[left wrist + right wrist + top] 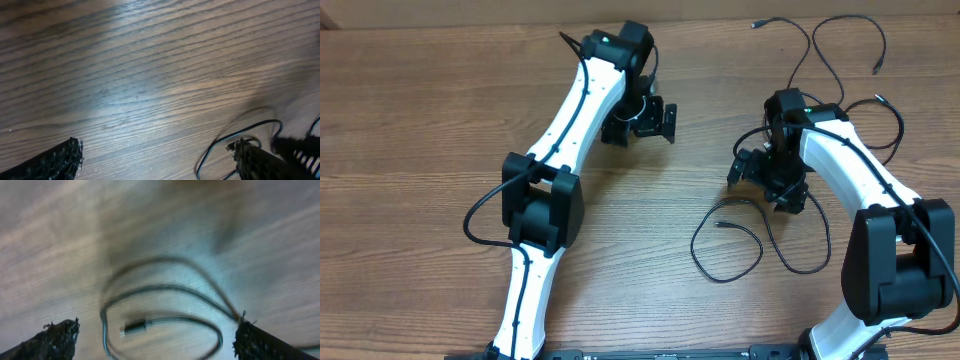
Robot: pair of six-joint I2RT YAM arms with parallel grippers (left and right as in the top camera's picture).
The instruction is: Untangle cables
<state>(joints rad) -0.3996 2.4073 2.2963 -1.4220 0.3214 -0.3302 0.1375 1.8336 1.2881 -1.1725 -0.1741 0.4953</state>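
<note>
1. Cables lie on the right side of the tabletop, stretching from the far edge to a loop near the middle.
2. One plug inside the loop points left.
3. The right arm hides their middle; the close-up looks blurry.
4. The right gripper and left gripper are wide open and hold nothing.

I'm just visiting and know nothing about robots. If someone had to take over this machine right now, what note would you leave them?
Left gripper: open, empty, over the bare table.
Right gripper: open, holding nothing, above a looped cable that lies on the wood.
Cables: that loop sits toward the front, beside the right arm. More strands spread across the far right and run under that arm.
Done: several plug ends lie free.
Left: the loops seem to cross, and the strands meet where the arm hides them, so the untangling looks unfinished.
</note>
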